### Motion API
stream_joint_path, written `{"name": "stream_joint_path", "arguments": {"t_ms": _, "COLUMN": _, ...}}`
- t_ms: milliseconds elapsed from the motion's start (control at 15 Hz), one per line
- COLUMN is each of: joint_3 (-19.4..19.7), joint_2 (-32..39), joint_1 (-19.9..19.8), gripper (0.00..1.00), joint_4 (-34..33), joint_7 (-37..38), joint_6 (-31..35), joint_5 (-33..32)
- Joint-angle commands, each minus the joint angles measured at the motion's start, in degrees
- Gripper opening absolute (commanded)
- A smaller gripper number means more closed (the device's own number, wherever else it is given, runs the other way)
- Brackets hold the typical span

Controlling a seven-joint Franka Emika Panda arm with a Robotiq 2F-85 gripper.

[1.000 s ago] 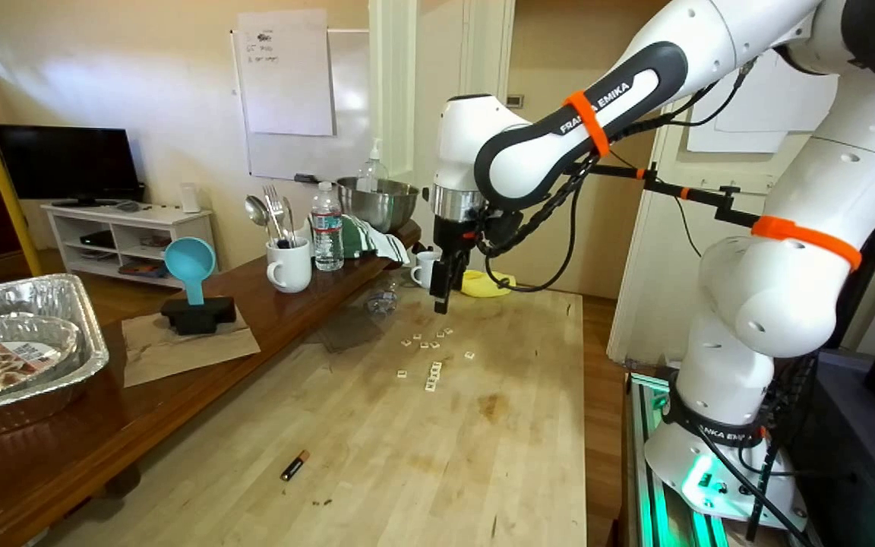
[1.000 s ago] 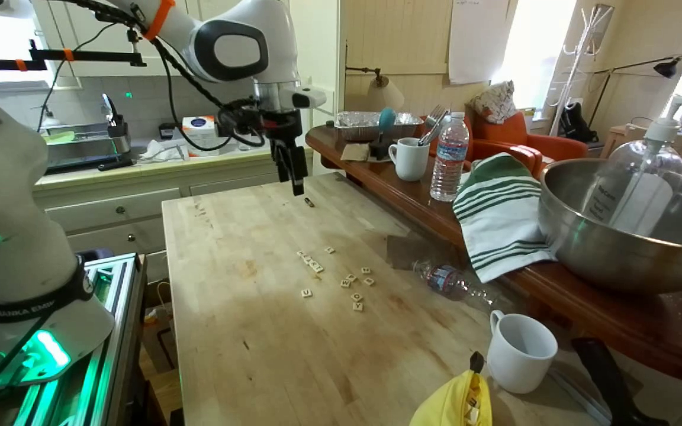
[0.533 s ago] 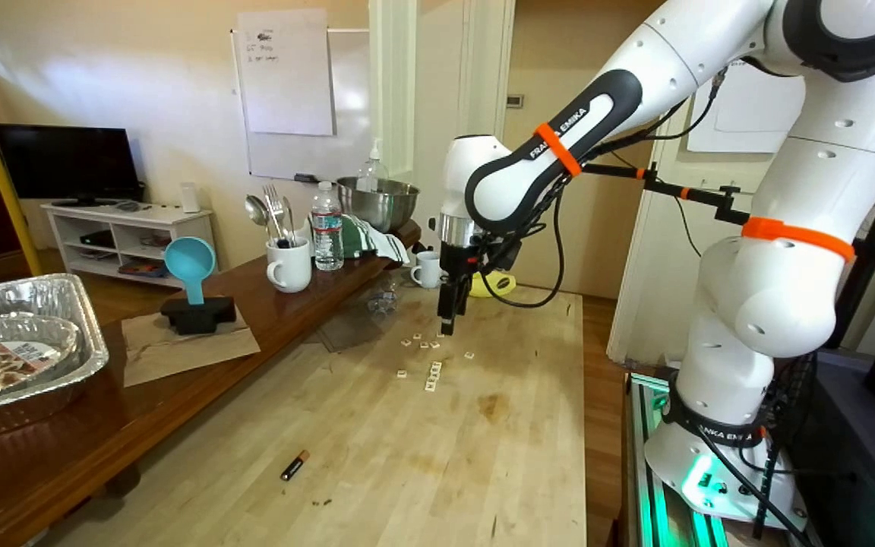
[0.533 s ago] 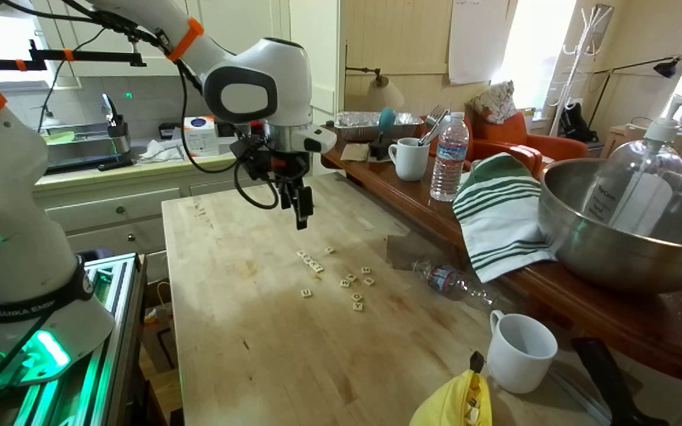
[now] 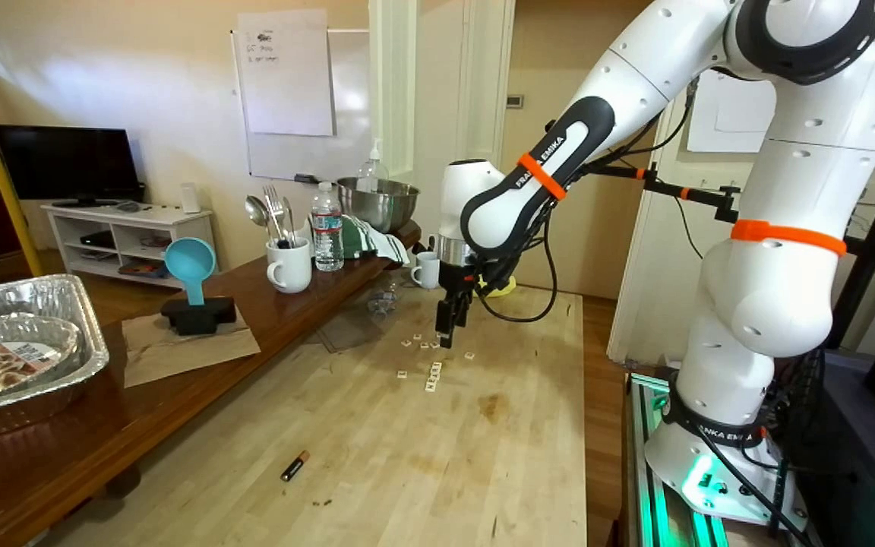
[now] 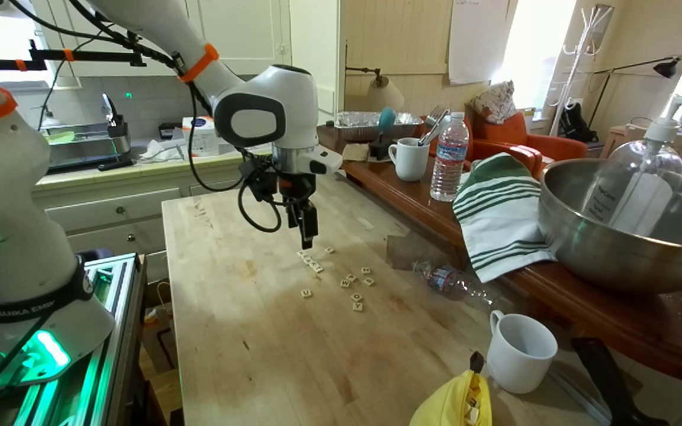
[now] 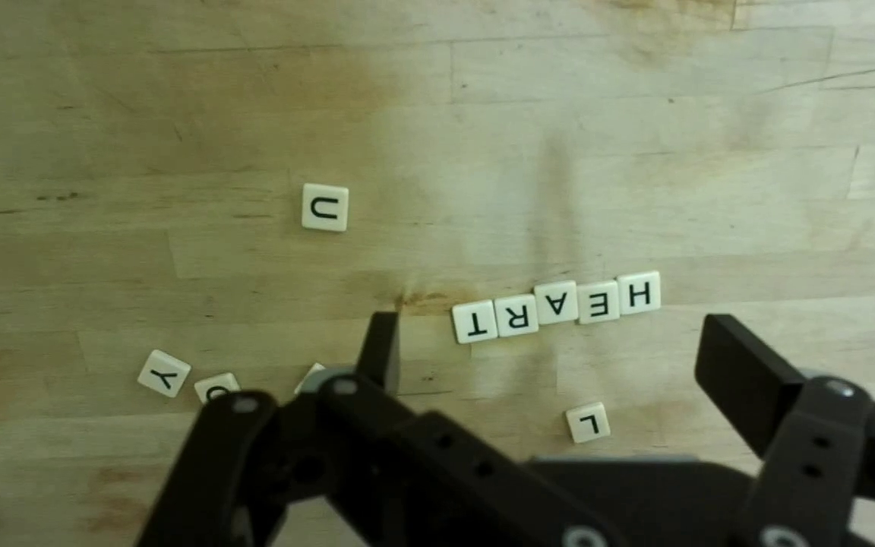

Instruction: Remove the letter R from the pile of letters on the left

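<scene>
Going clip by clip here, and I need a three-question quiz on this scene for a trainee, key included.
1. Open question: in the wrist view, which letter sits between the T tile and the A tile in the row of five tiles?
2. True or false: the tool holds no tile.
3. Fill in: in both exterior views, cutlery stands in a white ____ beside an upright water bottle.

Key:
1. R, on the R tile.
2. True; its jaws stand apart, with nothing gripped.
3. Mug.
</scene>
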State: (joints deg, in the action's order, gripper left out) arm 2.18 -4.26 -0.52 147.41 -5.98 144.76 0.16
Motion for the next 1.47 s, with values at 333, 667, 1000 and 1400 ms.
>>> {"name": "stream_joint_path", "arguments": {"t_ms": 333, "joint_3": -0.34, "joint_2": 4.69, "joint_1": -0.63, "gripper": 0.58, "joint_4": -0.76, "joint_7": 1.58, "joint_6": 3.39, "joint_5": -5.67}}
{"name": "stream_joint_path", "arguments": {"t_ms": 667, "joint_3": -0.31, "joint_2": 9.29, "joint_1": -0.52, "gripper": 0.20, "joint_4": -1.81, "joint_7": 0.54, "joint_6": 8.20, "joint_5": -4.56}}
{"name": "stream_joint_path", "arguments": {"t_ms": 1000, "joint_3": -0.47, "joint_2": 12.74, "joint_1": -0.67, "gripper": 0.00, "joint_4": -3.05, "joint_7": -0.46, "joint_6": 11.16, "joint_5": -3.81}}
{"name": "stream_joint_path", "arguments": {"t_ms": 1400, "joint_3": -1.11, "joint_2": 14.74, "joint_1": -0.69, "gripper": 0.00, "joint_4": -4.33, "joint_7": -1.39, "joint_6": 12.18, "joint_5": -3.28}}
